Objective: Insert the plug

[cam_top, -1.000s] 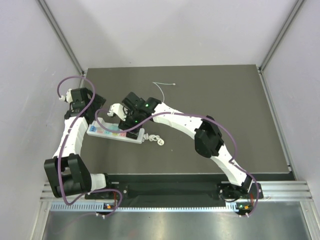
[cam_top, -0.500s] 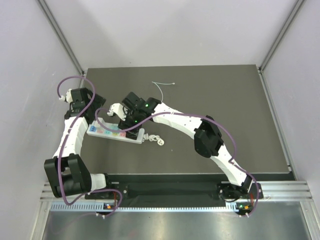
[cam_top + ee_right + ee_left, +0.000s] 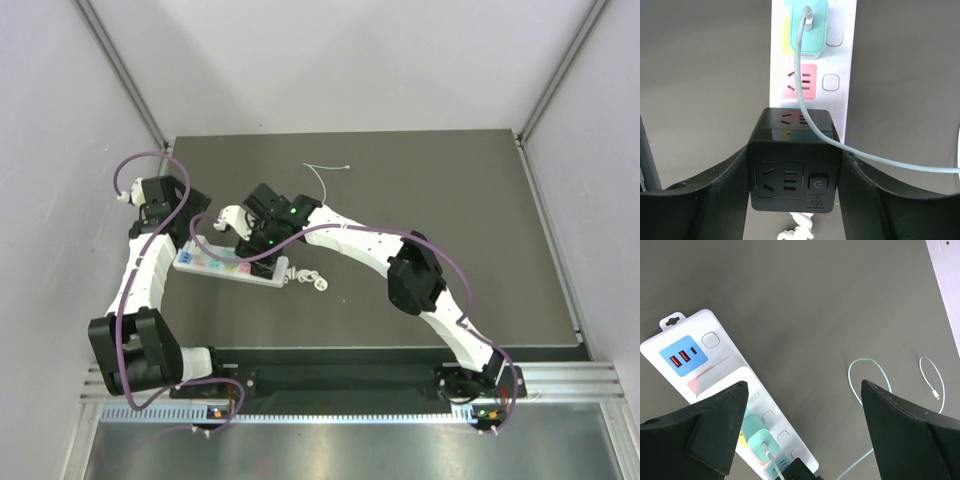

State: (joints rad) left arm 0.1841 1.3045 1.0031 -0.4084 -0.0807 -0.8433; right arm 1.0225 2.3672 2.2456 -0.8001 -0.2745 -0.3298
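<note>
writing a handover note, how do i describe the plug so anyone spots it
Find the long white power strip on the left half of the dark table. Over it, the right claw grips the plug: a black cube with sockets and a switch on its faces, unlike the mint charger already seated in the strip.

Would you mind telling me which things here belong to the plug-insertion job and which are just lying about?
Job: black cube plug, held in the right gripper; white power strip beneath it.
Lying about: teal charger already in the strip, with its pale cable; coiled white cord by the strip's end.
</note>
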